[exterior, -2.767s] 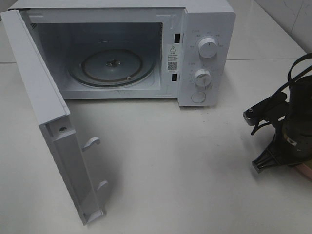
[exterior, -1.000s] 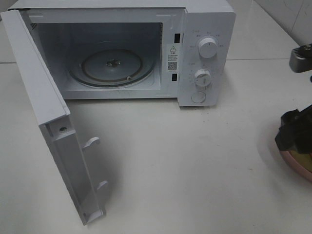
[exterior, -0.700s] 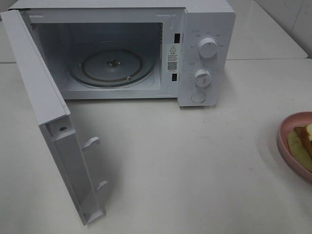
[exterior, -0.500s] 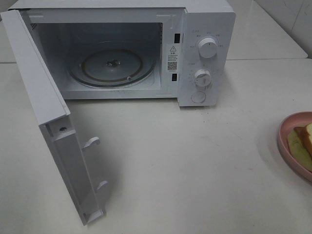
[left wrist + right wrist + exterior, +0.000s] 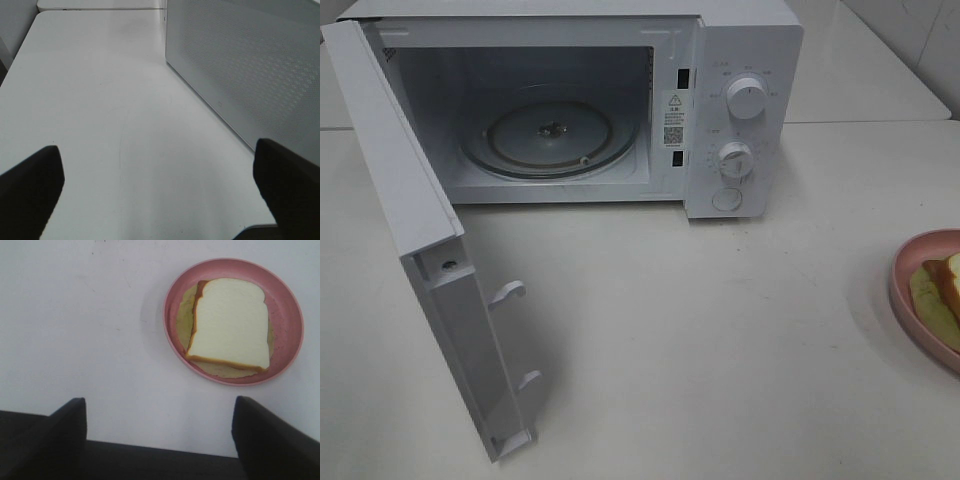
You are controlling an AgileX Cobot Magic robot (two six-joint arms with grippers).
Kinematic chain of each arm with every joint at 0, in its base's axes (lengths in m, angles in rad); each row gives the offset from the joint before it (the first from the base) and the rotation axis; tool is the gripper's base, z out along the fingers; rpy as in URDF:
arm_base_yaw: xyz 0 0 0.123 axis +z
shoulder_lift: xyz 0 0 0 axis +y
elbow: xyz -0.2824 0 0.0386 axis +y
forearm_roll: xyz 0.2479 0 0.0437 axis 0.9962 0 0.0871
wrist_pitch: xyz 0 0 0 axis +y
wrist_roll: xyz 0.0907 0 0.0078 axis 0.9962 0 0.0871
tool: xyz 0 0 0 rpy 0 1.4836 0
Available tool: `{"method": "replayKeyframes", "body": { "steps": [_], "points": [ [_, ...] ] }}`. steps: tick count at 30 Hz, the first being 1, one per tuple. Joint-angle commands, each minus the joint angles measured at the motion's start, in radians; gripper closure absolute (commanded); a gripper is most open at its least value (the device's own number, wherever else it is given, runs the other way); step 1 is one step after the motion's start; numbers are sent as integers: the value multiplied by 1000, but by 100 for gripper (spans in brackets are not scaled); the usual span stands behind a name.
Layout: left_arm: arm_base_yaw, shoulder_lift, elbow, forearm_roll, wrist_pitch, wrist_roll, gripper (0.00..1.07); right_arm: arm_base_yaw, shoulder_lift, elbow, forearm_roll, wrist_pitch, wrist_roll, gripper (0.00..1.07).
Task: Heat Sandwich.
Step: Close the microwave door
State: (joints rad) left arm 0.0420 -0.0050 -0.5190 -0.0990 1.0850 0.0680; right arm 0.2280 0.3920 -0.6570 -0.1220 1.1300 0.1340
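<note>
Right pincer (image 5: pixel 159 435): jaws spread wide, nothing between them – hangs above the desk, off to one side of the plate, not touching it.
Left pincer (image 5: pixel 160 192): jaws wide apart too, empty – over bare desk, just beside the microwave's perforated side wall.
Sandwich (image 5: pixel 230 324): lies flat on the pink plate, white bread face up, tan crust along two edges, pale green lettuce poking out round it. In the high view only a sliver shows at the right edge.
Pink plate (image 5: pixel 176 305): round, on the desk, well apart from the microwave – cut off by the frame edge in the high view.
Desk (image 5: pixel 720 340): white, smooth, a few faint scuffs.
Microwave (image 5: pixel 745 40): white, at the back of the desk, two knobs + a round button on its right panel.
Microwave door (image 5: pixel 420 250): swung fully open to the left, latch hooks showing on its inner edge.
Glass turntable (image 5: pixel 550 135): inside the cavity, bare.
</note>
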Motion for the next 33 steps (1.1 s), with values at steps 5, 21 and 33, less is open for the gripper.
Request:
{"method": "replayKeyframes", "body": {
  "steps": [5, 21, 33],
  "points": [
    [3, -16, 1, -1, -14, -5, 9, -73, -159, 53, 24, 4, -43, 31],
    [3, -16, 1, -1, -14, -5, 9, -182, -424, 163, 110, -134, -104, 31],
    [3, -16, 1, -1, -14, -5, 9, -182, -424, 160, 122, -134, -122, 31]
  ]
}}
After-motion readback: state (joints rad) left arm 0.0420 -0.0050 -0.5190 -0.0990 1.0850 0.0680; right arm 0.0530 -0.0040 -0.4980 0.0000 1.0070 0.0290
